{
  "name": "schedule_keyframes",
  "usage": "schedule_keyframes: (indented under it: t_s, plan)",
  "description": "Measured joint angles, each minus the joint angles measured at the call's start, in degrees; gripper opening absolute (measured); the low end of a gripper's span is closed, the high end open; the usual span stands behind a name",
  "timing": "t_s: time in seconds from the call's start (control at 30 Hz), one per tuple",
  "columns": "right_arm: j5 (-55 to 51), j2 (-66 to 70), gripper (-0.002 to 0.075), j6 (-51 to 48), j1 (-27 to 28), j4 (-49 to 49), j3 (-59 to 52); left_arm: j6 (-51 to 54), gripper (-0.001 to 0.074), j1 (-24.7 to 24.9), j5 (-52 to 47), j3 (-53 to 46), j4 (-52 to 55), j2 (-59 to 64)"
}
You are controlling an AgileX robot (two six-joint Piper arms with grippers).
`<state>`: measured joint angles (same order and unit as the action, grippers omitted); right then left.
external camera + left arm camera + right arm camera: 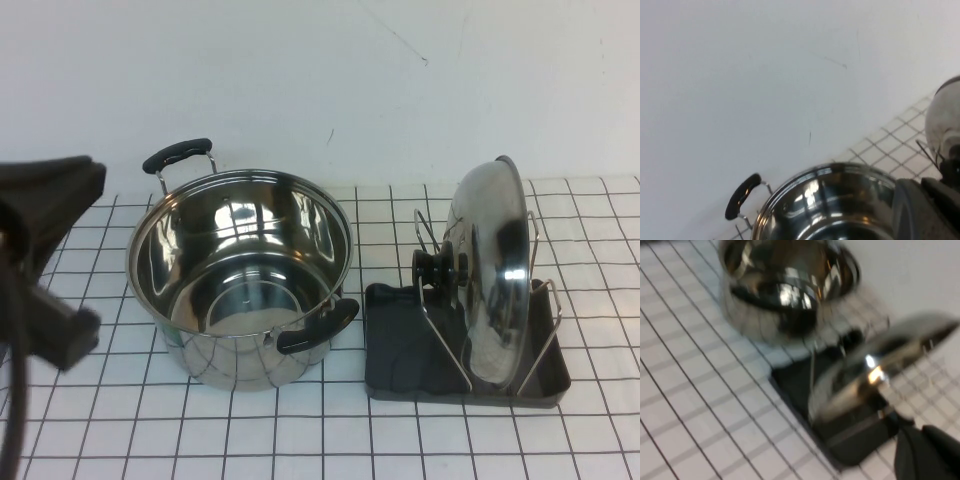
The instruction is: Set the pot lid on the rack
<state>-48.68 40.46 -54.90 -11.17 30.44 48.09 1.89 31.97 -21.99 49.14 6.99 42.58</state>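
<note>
The pot lid (492, 268) stands on edge in the rack (440, 300), leaning between the wire prongs, with its black knob (434, 268) facing the pot. The rack's dark grey tray (400, 360) lies to the right of the pot. In the right wrist view the lid (875, 370) and tray (860, 440) show blurred. My left gripper (920, 187) is shut and empty, raised at the pot's left side. My right gripper (912, 437) is shut and empty, off the tray's edge and apart from the lid. It does not show in the high view.
A deep steel pot (240, 280) with two black handles stands left of the rack, open and empty. It also shows in the left wrist view (830, 205). My left arm (45, 250) fills the left edge. A white wall (320, 80) backs the checked table.
</note>
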Motion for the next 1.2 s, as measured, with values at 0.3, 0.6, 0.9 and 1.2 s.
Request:
schedule_keyframes:
  t_s: [0.3,0.6,0.9,1.2]
  plan:
    - [-3.8,-10.5,0.0,17.1,0.0,-26.8,-0.1,-0.8,-0.0002,0.0,16.9,-21.8,1.6,-16.1]
    - [2.4,-26.4,0.0,18.6,0.0,-27.0,-10.6,-0.8,-0.0002,0.0,18.1,-30.3,1.7,-23.6]
    - [5.6,-35.5,-0.0001,20.9,0.0,-27.0,-21.7,-0.8,-0.0002,0.0,18.0,-30.4,1.7,-23.9]
    - [4.9,-35.5,-0.0001,21.0,0.0,-27.0,-25.3,-0.9,-0.0002,0.0,17.9,-30.7,1.7,-23.9]
